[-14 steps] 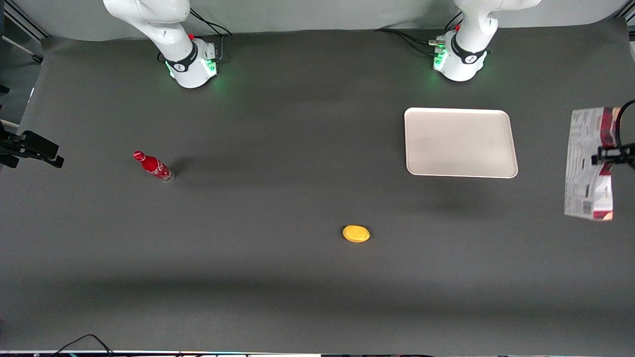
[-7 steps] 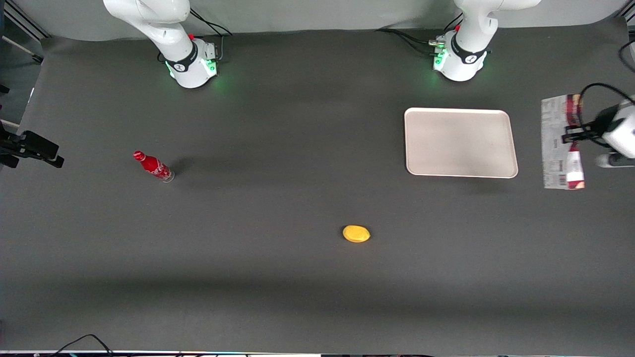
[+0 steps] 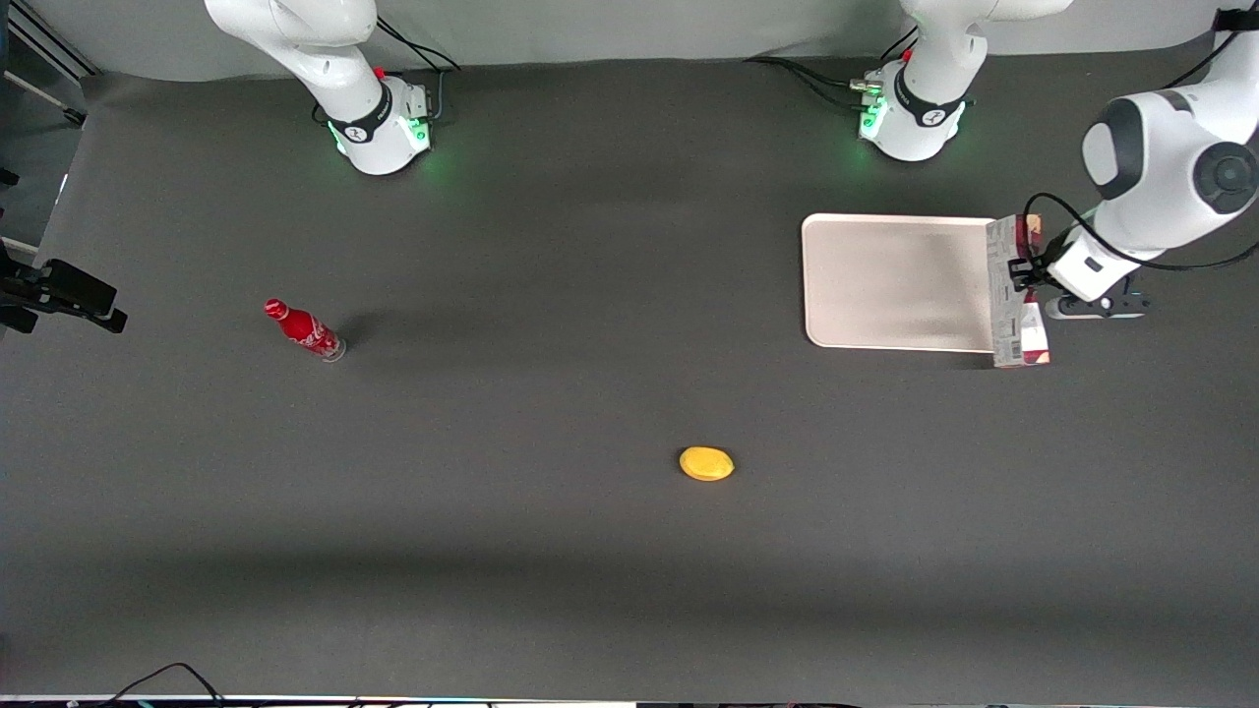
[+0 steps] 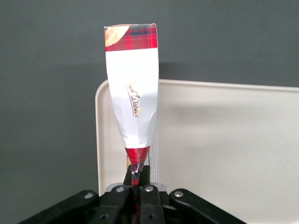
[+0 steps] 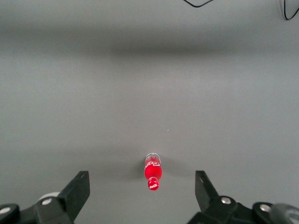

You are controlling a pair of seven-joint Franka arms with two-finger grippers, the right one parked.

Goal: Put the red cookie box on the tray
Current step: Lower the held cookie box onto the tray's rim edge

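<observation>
Half done: gripper (image 3: 1030, 278) clamped on red cookie box (image 3: 1011, 291), box in air over tray (image 3: 890, 283) edge at tray's 3 o'clock, working arm's end; left: shift toward tray centre, lower, release

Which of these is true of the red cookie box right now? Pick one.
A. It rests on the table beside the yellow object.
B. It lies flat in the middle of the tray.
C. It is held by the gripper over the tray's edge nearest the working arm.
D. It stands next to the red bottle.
C: the gripper has its jaws shut on the red cookie box, which overlaps the edge of the tray.
</observation>
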